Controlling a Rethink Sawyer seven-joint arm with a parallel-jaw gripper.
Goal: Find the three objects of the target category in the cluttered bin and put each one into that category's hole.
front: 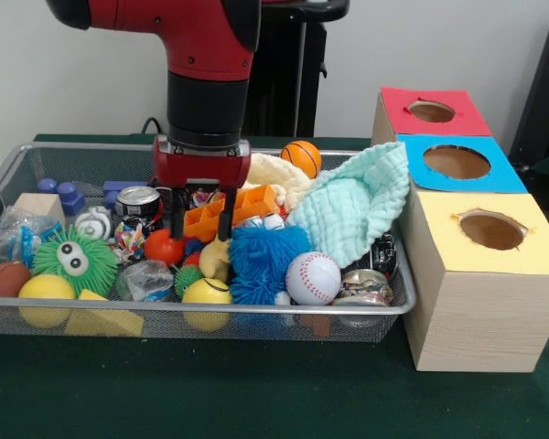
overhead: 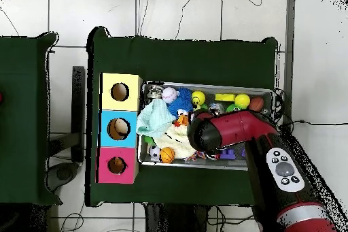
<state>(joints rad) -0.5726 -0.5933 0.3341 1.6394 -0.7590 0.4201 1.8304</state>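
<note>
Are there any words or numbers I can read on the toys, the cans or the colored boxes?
No text can be read anywhere.
Silver can near the gripper: any print on it is too blurred to read.
Crinkly wrappers at the bin's end: any print too small to read.
Red, blue and yellow boxes: plain, no labels.

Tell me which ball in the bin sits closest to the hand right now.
The small red ball, just beside the hand and touching one finger. The baseball, yellow balls and mini basketball all lie farther off.
</note>
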